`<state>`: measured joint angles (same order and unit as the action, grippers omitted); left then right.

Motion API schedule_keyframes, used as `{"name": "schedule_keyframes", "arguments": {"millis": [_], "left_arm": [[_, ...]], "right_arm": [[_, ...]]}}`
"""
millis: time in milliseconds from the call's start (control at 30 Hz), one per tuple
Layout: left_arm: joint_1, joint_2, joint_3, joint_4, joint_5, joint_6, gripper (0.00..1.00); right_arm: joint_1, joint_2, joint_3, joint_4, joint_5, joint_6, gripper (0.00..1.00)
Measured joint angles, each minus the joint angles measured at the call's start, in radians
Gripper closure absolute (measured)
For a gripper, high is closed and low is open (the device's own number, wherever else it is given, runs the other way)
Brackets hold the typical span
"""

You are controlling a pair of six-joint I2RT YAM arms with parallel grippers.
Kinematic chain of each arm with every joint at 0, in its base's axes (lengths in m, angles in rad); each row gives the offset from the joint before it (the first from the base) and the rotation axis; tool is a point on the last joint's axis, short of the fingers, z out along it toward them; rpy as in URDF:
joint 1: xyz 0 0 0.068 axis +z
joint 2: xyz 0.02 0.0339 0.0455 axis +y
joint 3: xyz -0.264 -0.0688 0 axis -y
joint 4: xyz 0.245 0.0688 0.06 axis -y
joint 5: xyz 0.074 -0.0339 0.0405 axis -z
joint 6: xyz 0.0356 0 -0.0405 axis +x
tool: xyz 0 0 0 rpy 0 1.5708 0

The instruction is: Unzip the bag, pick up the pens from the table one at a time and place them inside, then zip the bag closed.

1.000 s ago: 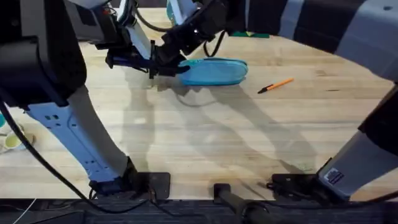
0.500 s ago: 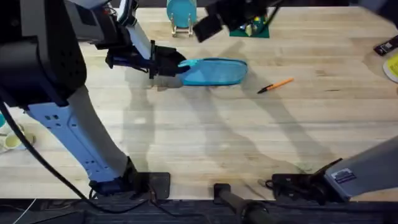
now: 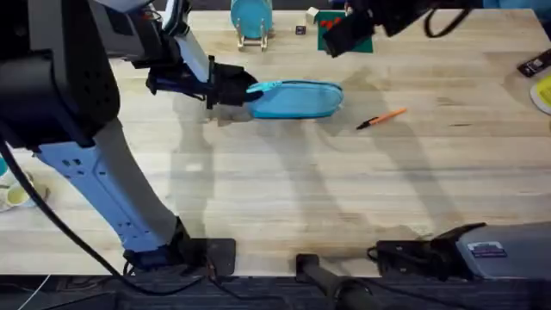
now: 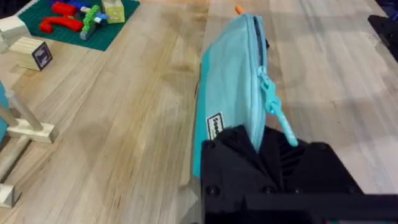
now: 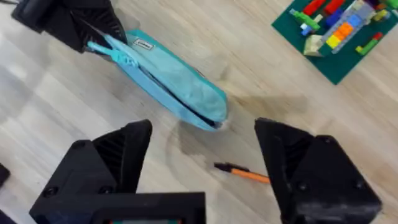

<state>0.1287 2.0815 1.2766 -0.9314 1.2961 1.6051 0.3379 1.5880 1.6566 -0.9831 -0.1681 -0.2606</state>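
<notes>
The bag point(image 3: 297, 98) stands upright on the table point(image 3: 284, 189), toward the far side, left of centre, long axis running left to right. Light blue fabric, small label patch near its left end point(image 4: 214, 127). In the right wrist view the zipper along the upper edge looks parted over most of its length, a dark slit showing; how wide it gapes I cannot tell. Teal pull tab point(image 4: 281, 118) sits at the left end, trailing out toward the left gripper.

Left gripper point(image 3: 225, 87) is at the bag's left end, fingers closed together on that end of the fabric; the black finger bodies cover the corner in the left wrist view, pull tab lying just beside them.

One pen point(image 3: 381, 118), orange with a black tip, rests on the table to the right of the bag, near but not touching it, tilted with the black tip toward the near left.

Right gripper point(image 3: 346, 33) hangs above the far edge of the table, beyond and to the right of the bag, well apart from both bag and pen. Its fingers point(image 5: 121, 158) stand wide apart, nothing between them.

Farther back: a green base plate with coloured bricks point(image 5: 336, 31), a round teal disc on a wooden stand point(image 3: 250, 19), a small wooden block point(image 4: 36, 53)
</notes>
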Motion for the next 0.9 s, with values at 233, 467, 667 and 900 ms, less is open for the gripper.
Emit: {"name": "schedule_keyframes", "arguments": {"millis": [233,467,667,900], "left_arm": [[0.000,0.000,0.000,0.000,0.000,0.000,0.959],[0.000,0.000,0.000,0.000,0.000,0.000,0.959],[0.000,0.000,0.000,0.000,0.000,0.000,0.959],[0.000,0.000,0.000,0.000,0.000,0.000,0.959]], "right_arm": [[-0.010,-0.061,0.000,-0.038,0.013,-0.042,0.005],[-0.010,-0.080,0.001,-0.069,0.063,-0.063,0.005],[-0.011,-0.080,0.001,-0.069,0.079,-0.063,0.005],[-0.011,-0.080,0.001,-0.070,0.064,-0.063,0.004]]}}
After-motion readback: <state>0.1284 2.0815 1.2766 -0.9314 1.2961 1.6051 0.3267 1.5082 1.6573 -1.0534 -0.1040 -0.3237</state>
